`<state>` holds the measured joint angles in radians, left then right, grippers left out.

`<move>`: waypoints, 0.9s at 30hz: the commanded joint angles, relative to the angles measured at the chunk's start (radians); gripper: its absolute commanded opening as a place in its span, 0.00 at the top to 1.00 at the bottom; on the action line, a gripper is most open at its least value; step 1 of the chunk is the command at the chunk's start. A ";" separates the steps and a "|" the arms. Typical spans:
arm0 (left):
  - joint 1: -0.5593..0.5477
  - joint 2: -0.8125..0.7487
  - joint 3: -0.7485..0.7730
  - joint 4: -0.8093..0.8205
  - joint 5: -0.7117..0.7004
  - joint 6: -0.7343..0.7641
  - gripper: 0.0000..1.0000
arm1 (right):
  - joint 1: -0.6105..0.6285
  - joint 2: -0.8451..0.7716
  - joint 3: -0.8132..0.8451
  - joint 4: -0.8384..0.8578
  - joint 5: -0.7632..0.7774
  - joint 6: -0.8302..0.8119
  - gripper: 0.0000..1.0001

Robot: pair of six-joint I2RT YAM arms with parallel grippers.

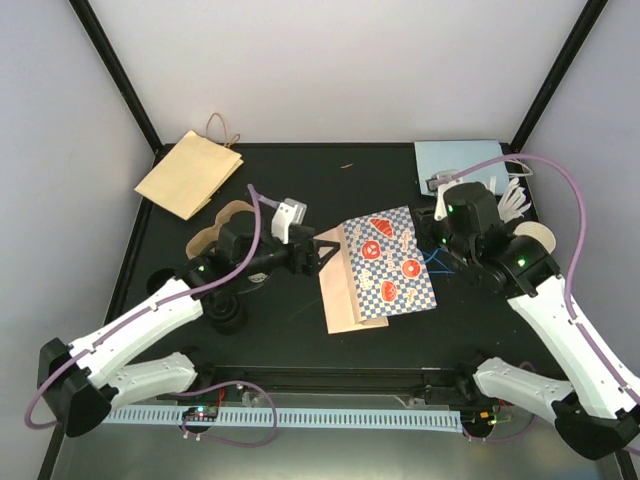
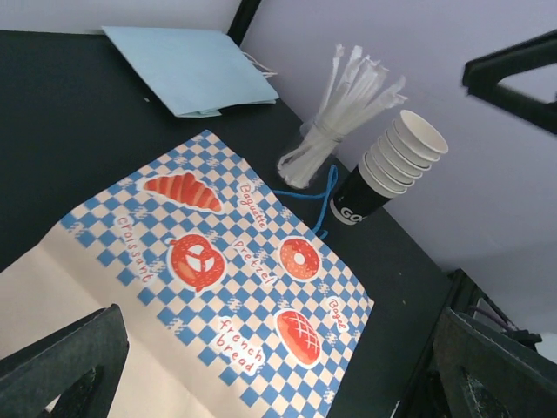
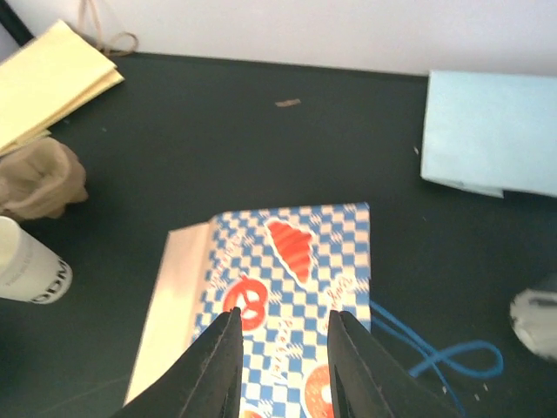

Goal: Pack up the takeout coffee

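Checked paper bag (image 1: 385,265) lies flat at table centre, folded, printed side up w/ pastry pics. Its blue cord handles (image 2: 324,202) trail off the far-right end toward the cups. It isn't opened, so nothing is in it.

Step in hand, by the look of it: getting the bag open and stood up, i.e. the very start of packing. No cup has been moved to it yet.

L gripper (image 1: 318,255) sits at the bag's left edge, near the plain brown side. In the wrist view its fingers are spread wide w/ nothing between them. R gripper (image 3: 283,366) is over the bag's right half, fingers apart by a narrower gap and empty. Can't tell whether its tips touch the paper.

Next move prob. calls for one arm to pin or pinch an edge while the other lifts the top layer or a handle. The paper is thin and flat on the table, so a clean pinch of one layer only looks fiddly, and the bag may slide instead of opening.

Containers:
- Stack of paper cups (image 2: 392,165) is right of the bag by the table edge. The top cup is empty; black sleeve on the lowest.
- Clear holder of wrapped straws (image 2: 339,104) stands just beside the stack and is full.
- Pulp cup carrier (image 3: 39,178) is on the left, contents not visible.
- One more plain white cup (image 3: 26,261) is near the carrier, mostly out of frame.

Further out, a light-blue bag (image 1: 455,157) lies flat at back right and a kraft bag (image 1: 190,172) flat at back left.
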<state>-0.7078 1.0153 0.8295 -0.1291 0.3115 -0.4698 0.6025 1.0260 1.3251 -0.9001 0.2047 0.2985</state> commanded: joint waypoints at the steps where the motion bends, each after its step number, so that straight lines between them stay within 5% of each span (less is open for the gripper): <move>1: -0.090 0.066 0.098 -0.037 -0.135 0.046 0.01 | -0.037 -0.067 -0.111 -0.009 0.056 0.062 0.70; 8: -0.187 0.214 0.218 -0.092 -0.203 0.095 0.01 | -0.224 -0.142 -0.348 0.104 -0.139 0.123 0.70; 10: -0.189 0.242 0.240 -0.110 -0.206 0.097 0.01 | -0.263 -0.142 -0.392 0.130 -0.155 0.150 0.56; 14: -0.189 0.259 0.244 -0.111 -0.203 0.097 0.01 | -0.356 -0.141 -0.467 0.193 -0.211 0.213 0.46; 19: -0.189 0.250 0.220 -0.097 -0.182 0.114 0.01 | -0.490 -0.111 -0.553 0.295 -0.305 0.320 0.44; 27: -0.189 0.226 0.194 -0.092 -0.194 0.127 0.01 | -0.521 0.002 -0.567 0.416 -0.351 0.416 0.38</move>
<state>-0.8925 1.2755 1.0294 -0.2245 0.1314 -0.3676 0.0872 0.9951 0.7544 -0.5930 -0.1009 0.6491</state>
